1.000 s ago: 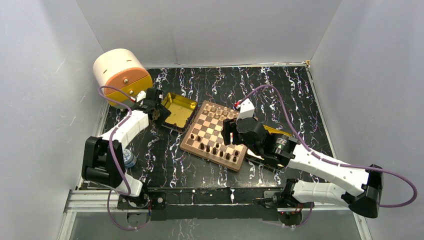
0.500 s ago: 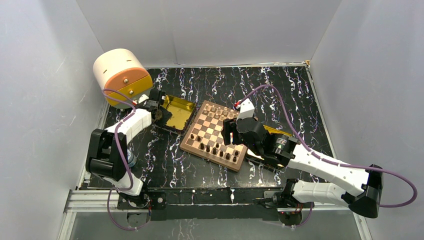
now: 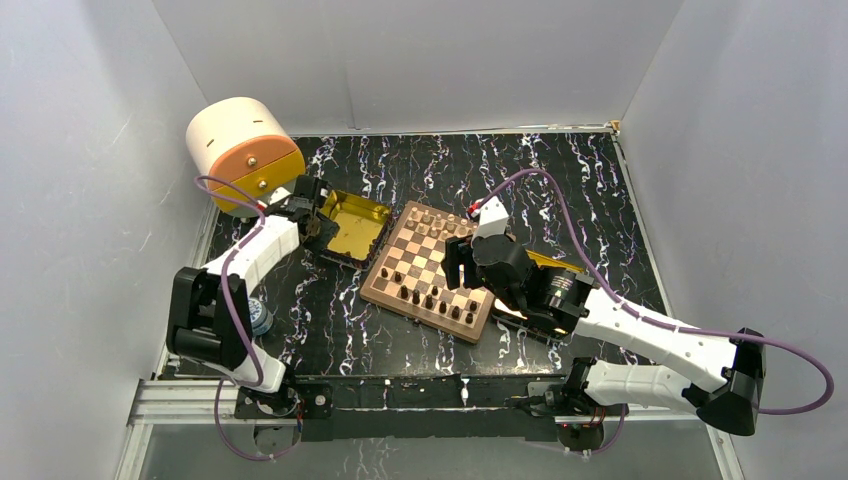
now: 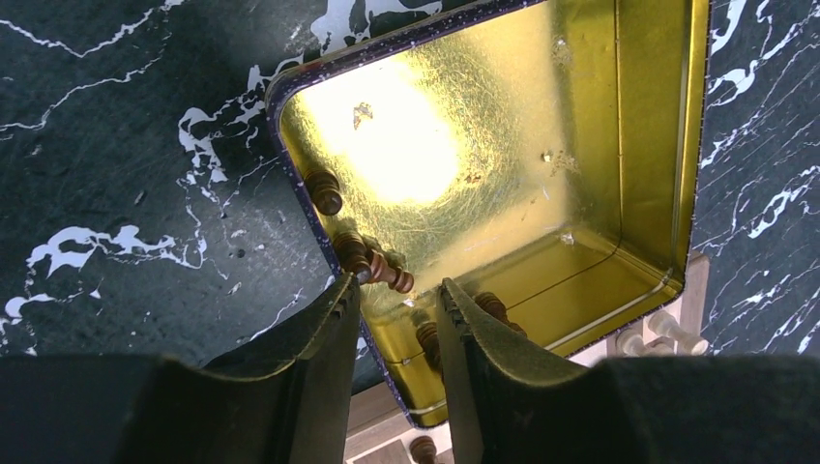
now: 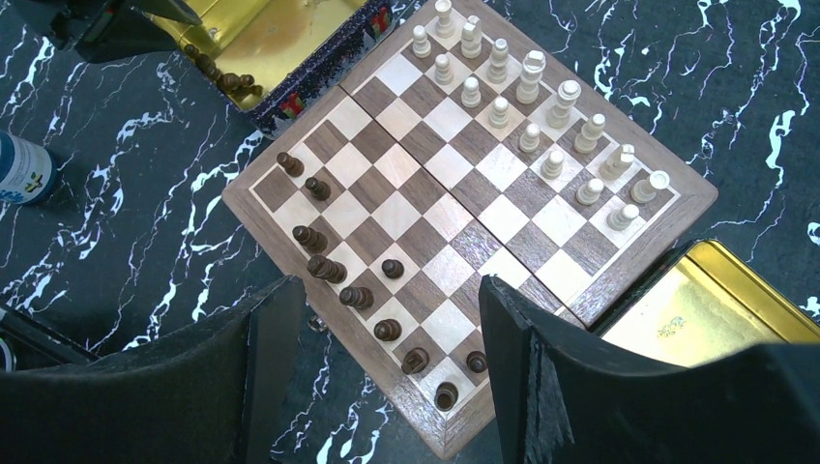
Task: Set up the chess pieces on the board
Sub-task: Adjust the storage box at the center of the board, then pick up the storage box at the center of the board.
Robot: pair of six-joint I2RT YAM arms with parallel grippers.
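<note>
Checkered light tan and dark brown board [image 5: 440,208], brown rim; chess pieces [image 5: 532,77] pale tan on one side, dark brown on the other. Shiny gold tray [image 4: 541,145] with dark blue rim. Black marble-pattern table [image 5: 677,58] with white veins.

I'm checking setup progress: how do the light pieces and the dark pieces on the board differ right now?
The light pieces fill two full rows at one edge of the board; the dark pieces form a sparse, uneven line near the opposite edge. No light pieces show off the board, while several dark ones lie in the gold tin. Both are small turned pieces.
</note>
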